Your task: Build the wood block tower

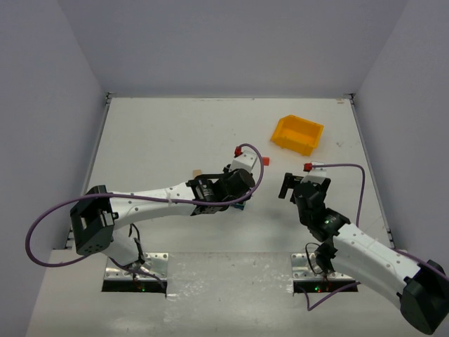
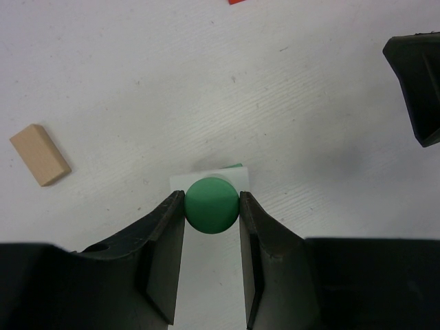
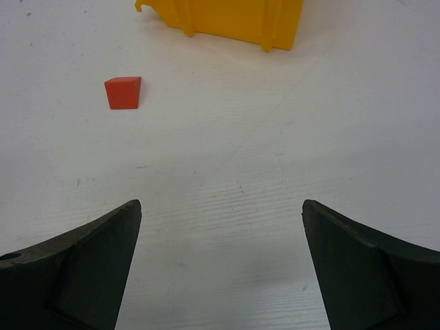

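My left gripper [image 2: 212,201] is shut on a green round-ended block [image 2: 212,206]. It holds the block just above a pale block [image 2: 180,184] on top of a stack, behind which a green edge [image 2: 237,166] shows. In the top view the left gripper [image 1: 240,202] is at mid-table, with a bluish-green bit [image 1: 240,207] under it. A tan flat block [image 2: 40,155] lies to the left and also shows in the top view [image 1: 197,173]. A red block [image 3: 124,92] lies ahead-left of my open, empty right gripper [image 3: 221,213], which hovers over bare table [image 1: 286,186].
A yellow plastic bin [image 1: 298,133] stands at the back right and also shows in the right wrist view [image 3: 234,20]. The red block [image 1: 265,161] lies between the two grippers. The right gripper's finger [image 2: 416,89] shows at the right edge of the left wrist view. White walls enclose the table.
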{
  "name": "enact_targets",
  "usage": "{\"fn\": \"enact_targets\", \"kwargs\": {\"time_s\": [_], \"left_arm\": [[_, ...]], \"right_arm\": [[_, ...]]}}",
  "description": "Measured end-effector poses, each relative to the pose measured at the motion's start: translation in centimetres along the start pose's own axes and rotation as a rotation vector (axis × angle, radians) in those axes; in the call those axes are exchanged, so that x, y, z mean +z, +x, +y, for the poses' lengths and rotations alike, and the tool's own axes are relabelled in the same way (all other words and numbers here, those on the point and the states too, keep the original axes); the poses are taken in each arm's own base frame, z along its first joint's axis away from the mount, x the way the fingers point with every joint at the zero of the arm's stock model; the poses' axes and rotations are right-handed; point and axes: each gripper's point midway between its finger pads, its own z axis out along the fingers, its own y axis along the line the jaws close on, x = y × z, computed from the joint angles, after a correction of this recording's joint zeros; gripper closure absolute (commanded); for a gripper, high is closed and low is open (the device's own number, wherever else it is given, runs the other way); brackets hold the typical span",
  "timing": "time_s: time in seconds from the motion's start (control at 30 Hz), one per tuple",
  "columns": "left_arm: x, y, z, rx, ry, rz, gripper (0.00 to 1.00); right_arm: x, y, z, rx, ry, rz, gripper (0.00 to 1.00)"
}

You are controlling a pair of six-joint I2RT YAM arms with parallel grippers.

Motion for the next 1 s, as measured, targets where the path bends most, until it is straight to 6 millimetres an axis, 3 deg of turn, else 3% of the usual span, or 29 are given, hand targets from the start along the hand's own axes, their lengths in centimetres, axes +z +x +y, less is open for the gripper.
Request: {"fn": "enact_targets", "kwargs": {"time_s": [0.2, 0.4, 0.47, 0.6, 0.8, 0.9, 0.97, 1.0], "left_arm": [[-0.01, 0.00, 0.07, 0.000, -0.003, 0.000, 0.74], [-0.01, 0.01, 0.06, 0.001, -0.002, 0.000, 0.61], [-0.01, 0.03, 0.06, 0.001, -0.002, 0.001, 0.51], [-0.03, 0.13, 0.11, 0.004, -0.003, 0.005, 0.49], [-0.04, 0.21, 0.10, 0.006, -0.002, 0.008, 0.35], [-0.05, 0.21, 0.09, 0.007, -0.001, 0.009, 0.20], [-0.12, 0.19, 0.05, 0.007, 0.003, 0.009, 0.01], [-0.20, 0.13, -0.01, 0.003, 0.007, 0.009, 0.00]], "right_arm": [[0.00, 0.00, 0.00, 0.000, 0.000, 0.000, 0.01], [0.00, 0.00, 0.00, 0.000, 0.000, 0.000, 0.01], [0.00, 0.00, 0.01, 0.000, 0.000, 0.000, 0.01], [0.00, 0.00, 0.01, 0.000, 0.000, 0.000, 0.01], [0.00, 0.00, 0.01, 0.000, -0.001, 0.000, 0.01], [0.00, 0.00, 0.02, 0.000, -0.001, 0.000, 0.01], [-0.01, 0.00, 0.03, 0.000, -0.002, 0.000, 0.01], [-0.01, 0.01, 0.04, 0.000, -0.002, 0.001, 0.01]]}}
